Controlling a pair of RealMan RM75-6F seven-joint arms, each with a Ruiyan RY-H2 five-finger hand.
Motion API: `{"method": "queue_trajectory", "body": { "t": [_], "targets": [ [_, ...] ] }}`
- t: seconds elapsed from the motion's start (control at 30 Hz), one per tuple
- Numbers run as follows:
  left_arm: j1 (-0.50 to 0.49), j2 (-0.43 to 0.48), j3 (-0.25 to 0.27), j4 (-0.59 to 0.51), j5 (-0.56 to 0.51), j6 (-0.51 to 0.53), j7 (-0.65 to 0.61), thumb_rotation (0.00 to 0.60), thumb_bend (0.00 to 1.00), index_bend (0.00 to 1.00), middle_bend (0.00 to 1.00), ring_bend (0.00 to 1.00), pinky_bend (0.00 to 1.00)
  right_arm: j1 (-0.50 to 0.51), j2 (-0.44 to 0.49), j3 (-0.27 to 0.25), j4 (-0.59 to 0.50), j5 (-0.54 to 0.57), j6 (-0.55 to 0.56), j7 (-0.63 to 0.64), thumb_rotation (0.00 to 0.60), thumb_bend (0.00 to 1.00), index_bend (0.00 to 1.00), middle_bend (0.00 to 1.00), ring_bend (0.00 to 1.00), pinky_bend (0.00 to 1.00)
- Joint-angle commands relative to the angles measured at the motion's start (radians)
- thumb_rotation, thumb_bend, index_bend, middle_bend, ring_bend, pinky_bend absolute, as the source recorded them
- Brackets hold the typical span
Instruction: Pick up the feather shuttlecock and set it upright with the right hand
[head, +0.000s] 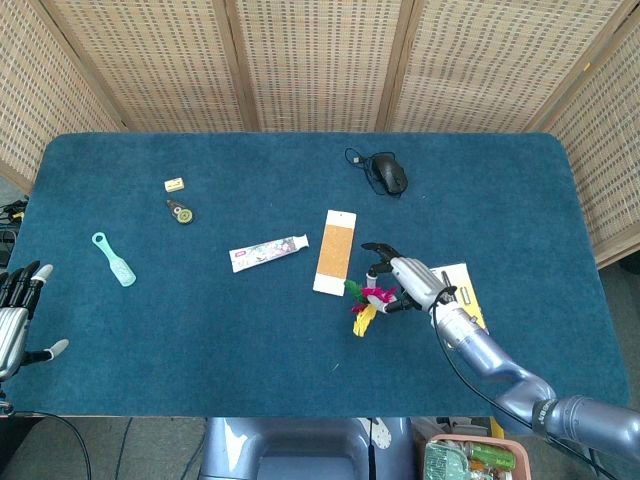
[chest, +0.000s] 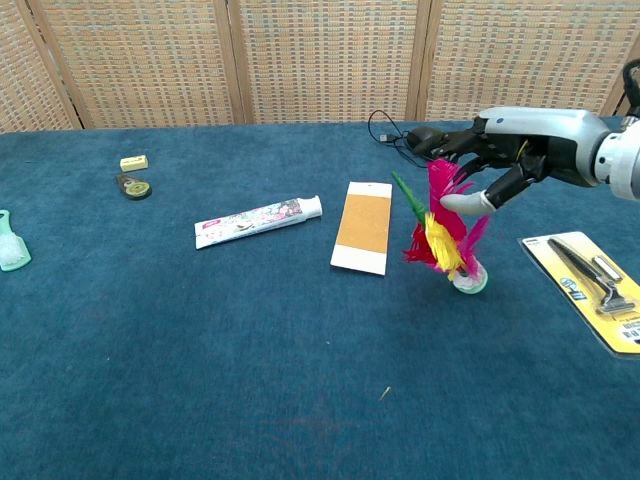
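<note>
The feather shuttlecock (chest: 445, 235) has pink, yellow and green feathers and a pale round base. Its base hangs just above the blue table cloth and the feathers point up, leaning a little to the left. In the head view the shuttlecock (head: 365, 300) is just right of the tan card. My right hand (chest: 520, 150) reaches in from the right at the feather tops, its thumb against the pink feathers and its fingers above them. In the head view, the right hand (head: 408, 280) sits right beside the feathers. My left hand (head: 12, 325) hangs off the table's left edge, fingers spread and holding nothing.
A tan card (chest: 363, 227) lies just left of the shuttlecock, with a toothpaste tube (chest: 258, 221) further left. A packaged razor (chest: 590, 290) lies to the right, a black mouse (head: 391, 175) behind. A green brush (head: 113, 259), an eraser (head: 175, 184) and a small roller (head: 181, 212) lie far left.
</note>
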Motion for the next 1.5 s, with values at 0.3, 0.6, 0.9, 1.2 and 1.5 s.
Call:
{"method": "queue_trajectory", "body": {
  "t": [0.3,0.6,0.9,1.2,1.5],
  "targets": [
    [-0.001,-0.003,0.001,0.000,0.000,-0.002,0.009,0.600,0.00,0.00,0.00,0.00,0.00,-0.027,0.054,0.078,0.011,0.073,-0.140,0.277,0.600,0.48,0.64,0.07,0.00,0.17],
    [-0.002,-0.009,0.004,-0.005,0.002,-0.006,0.024,0.600,0.00,0.00,0.00,0.00,0.00,-0.055,0.070,0.062,0.040,-0.032,-0.159,0.412,0.600,0.48,0.64,0.07,0.00,0.17],
    [0.004,-0.007,0.007,-0.012,0.011,0.007,0.021,0.600,0.00,0.00,0.00,0.00,0.00,-0.077,0.080,0.044,0.104,-0.089,-0.193,0.586,0.600,0.47,0.58,0.07,0.00,0.17],
    [0.007,-0.008,0.010,-0.016,0.022,0.014,0.023,0.600,0.00,0.00,0.00,0.00,0.00,-0.125,0.096,-0.004,0.170,-0.252,-0.077,0.821,0.600,0.43,0.17,0.05,0.00,0.17],
    [0.014,-0.005,0.015,-0.023,0.037,0.026,0.019,0.600,0.00,0.00,0.00,0.00,0.00,-0.161,0.124,-0.064,0.226,-0.347,0.074,0.955,0.600,0.27,0.00,0.00,0.00,0.06]
  ]
}}
